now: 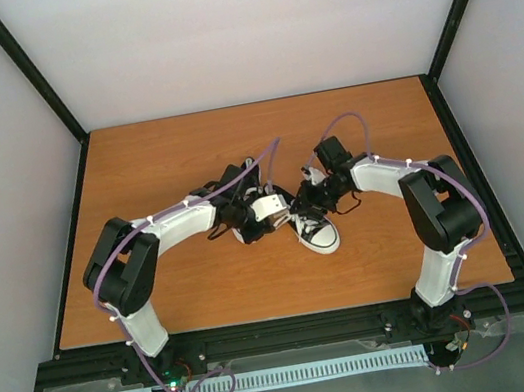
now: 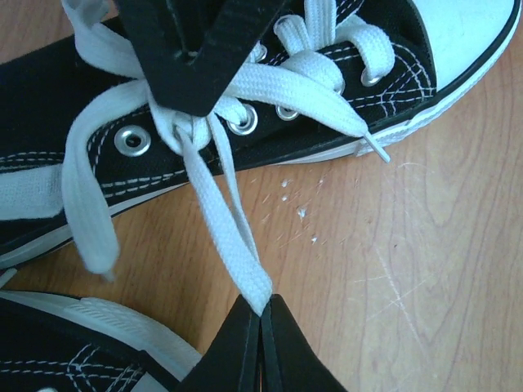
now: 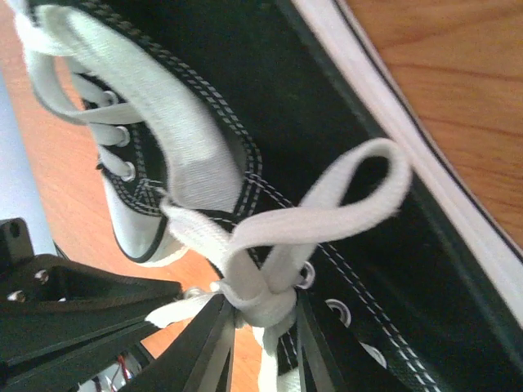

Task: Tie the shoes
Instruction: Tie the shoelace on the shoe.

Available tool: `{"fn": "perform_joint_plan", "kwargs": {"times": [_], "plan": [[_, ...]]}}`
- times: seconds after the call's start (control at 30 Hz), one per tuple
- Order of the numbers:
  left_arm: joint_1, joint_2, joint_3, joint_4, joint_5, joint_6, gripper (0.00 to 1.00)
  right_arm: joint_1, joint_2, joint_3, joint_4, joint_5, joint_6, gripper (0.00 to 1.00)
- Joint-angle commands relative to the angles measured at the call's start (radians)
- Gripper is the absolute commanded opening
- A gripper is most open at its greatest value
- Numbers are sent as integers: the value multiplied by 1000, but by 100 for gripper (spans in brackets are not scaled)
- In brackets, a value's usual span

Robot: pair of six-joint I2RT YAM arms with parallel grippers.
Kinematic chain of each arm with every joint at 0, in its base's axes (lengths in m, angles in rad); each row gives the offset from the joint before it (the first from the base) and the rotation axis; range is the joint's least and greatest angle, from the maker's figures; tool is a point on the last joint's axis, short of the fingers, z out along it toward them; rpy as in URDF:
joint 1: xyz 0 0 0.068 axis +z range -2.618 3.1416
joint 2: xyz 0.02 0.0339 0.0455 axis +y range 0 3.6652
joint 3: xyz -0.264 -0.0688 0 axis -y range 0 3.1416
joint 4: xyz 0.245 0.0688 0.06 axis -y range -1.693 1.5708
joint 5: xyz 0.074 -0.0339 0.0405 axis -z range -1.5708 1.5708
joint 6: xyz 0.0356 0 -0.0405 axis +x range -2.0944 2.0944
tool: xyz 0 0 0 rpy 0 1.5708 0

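The shoes are black canvas with white toe caps and white laces. One shoe lies across the top of the left wrist view, and its mate shows at the bottom left. My left gripper is shut on the end of a doubled lace loop that runs taut from the knot. In the right wrist view my right gripper has its jaws a little apart, pressed on either side of the knot. A second loop stands free above that knot. From above, both grippers meet over the shoes.
The shoes sit mid-table on the wooden tabletop, which has black frame rails along its edges and white walls around it. A loose lace end with its aglet lies across the shoe's side and over the sole's edge. The left gripper's body sits close beside the right gripper's fingers.
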State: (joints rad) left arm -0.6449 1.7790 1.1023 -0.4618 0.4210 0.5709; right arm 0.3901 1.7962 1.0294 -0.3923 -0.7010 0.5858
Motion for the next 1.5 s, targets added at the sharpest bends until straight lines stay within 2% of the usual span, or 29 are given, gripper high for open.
{"fn": "perform_joint_plan", "kwargs": {"times": [0.0, 0.17, 0.33, 0.47, 0.63, 0.7, 0.73, 0.8, 0.9, 1.0, 1.13, 1.27, 1.4, 1.47], "plan": [[7, -4, 29, 24, 33, -18, 1, 26, -19, 35, -100, 23, -104, 23], [10, -3, 16, 39, 18, -8, 1, 27, -49, -30, -100, 23, -115, 23], [11, 4, 15, 48, 23, -28, 1, 42, -58, -28, -109, 34, -143, 22], [17, 7, 14, 52, 5, -27, 1, 43, -53, -43, -111, 47, -153, 9], [21, 11, 20, 54, -6, -30, 1, 42, -70, -44, -118, 48, -156, 3], [21, 13, 22, 52, -8, -32, 1, 42, -75, -40, -128, 44, -161, 6], [21, 13, 21, 53, -7, -31, 1, 42, -78, -40, -129, 38, -160, 12], [21, 11, 21, 54, -6, -28, 1, 42, -82, -43, -123, 9, -162, 18], [21, 10, 21, 54, -6, -25, 1, 47, -102, -41, -128, -8, -171, 22], [21, 11, 21, 55, -2, -26, 1, 62, -136, -49, -138, 47, -167, 23], [21, 14, 21, 61, 2, -30, 1, 92, -130, -49, -148, 152, -172, 18], [22, 12, 25, 63, -9, -30, 1, 99, -121, -45, -149, 146, -181, 13], [24, 13, 24, 68, -20, -33, 1, 99, -131, -52, -171, 162, -203, 3], [24, 15, 24, 69, -24, -33, 1, 99, -135, -49, -180, 163, -212, 3]]}}
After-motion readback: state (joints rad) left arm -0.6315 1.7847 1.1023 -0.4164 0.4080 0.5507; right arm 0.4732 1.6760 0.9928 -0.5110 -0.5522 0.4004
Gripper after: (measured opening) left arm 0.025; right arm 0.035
